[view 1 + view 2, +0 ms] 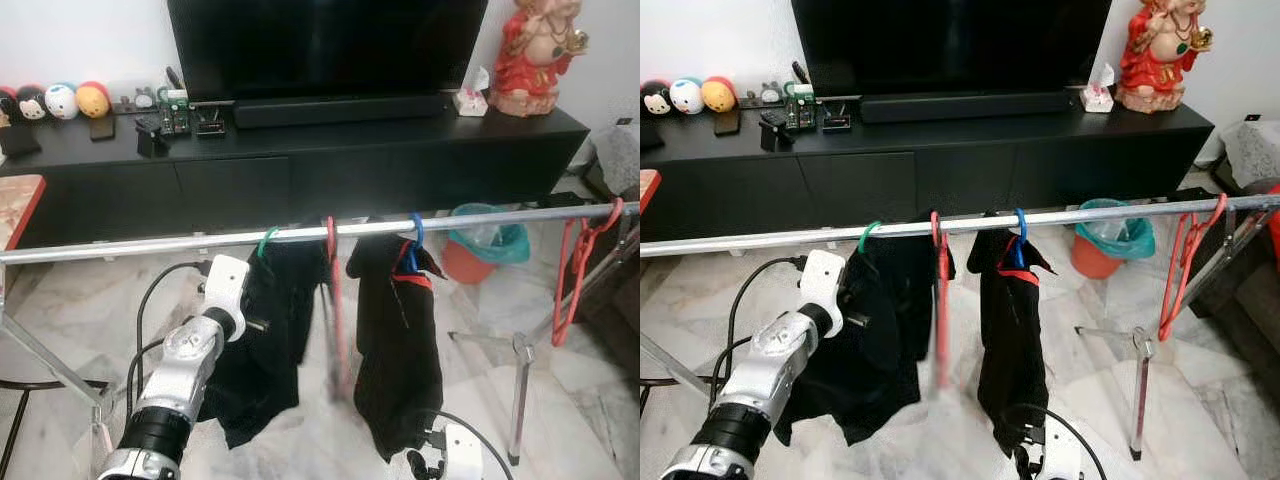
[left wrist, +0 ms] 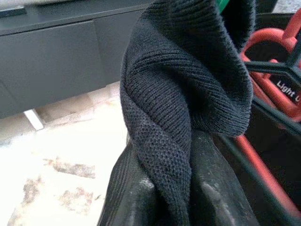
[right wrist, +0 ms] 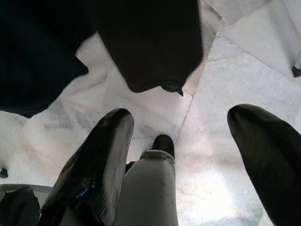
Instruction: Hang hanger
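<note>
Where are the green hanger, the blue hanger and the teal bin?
green hanger point(image 1: 267, 241), left eye view, its hook.
blue hanger point(image 1: 416, 232), left eye view, its hook.
teal bin point(image 1: 490, 240), left eye view, its liner.

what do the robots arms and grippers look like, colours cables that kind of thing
The left arm is silver metal with a black band near its lower end and a white wrist block, and black cables loop beside it. The left gripper has ribbed black fingers. The right gripper has two long glossy black fingers around a pale grey centre part, and a black cable curls past its white wrist.
</note>
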`<state>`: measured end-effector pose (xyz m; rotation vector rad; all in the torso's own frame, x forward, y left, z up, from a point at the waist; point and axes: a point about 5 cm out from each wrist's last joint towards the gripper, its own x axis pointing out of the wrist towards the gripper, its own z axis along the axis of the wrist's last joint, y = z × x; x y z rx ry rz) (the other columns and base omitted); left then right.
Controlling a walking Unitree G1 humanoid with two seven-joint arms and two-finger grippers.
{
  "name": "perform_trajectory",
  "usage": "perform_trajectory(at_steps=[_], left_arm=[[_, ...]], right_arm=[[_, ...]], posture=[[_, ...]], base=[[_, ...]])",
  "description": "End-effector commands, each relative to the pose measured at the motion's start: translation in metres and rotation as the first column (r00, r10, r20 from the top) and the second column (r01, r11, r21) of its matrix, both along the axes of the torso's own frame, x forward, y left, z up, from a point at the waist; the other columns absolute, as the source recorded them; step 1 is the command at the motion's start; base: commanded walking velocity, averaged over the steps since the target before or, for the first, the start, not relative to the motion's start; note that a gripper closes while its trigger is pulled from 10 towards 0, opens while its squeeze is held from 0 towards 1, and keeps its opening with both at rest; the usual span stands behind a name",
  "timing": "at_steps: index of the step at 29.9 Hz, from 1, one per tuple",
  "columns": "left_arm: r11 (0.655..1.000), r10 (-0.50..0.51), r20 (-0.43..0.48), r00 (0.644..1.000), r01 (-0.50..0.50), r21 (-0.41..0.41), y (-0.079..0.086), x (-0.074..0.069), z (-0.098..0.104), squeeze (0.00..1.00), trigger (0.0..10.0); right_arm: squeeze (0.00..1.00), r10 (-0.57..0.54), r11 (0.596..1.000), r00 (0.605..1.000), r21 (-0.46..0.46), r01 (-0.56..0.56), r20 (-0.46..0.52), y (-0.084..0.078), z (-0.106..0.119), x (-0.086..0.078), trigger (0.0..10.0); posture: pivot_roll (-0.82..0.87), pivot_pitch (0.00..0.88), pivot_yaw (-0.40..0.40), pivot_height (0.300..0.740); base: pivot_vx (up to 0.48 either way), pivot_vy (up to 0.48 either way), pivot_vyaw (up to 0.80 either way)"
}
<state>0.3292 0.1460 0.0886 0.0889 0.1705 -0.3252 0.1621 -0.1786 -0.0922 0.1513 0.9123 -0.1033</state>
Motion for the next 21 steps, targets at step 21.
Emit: perform_trajectory(at_steps=[21], left_arm=[[0.976, 0.206, -0.066, 0.976, -0.201, 0.078, 0.020, 0.007, -0.012, 0.00, 10.0]], right_arm=[[0.00, -0.012, 1.000, 1.000, 0.008, 0.012, 0.013, -0.003, 0.002, 0.003, 10.0]], posture=[[0.03, 0.000, -0.038, 0.728]], base=[[0.000, 0.000, 0.00]])
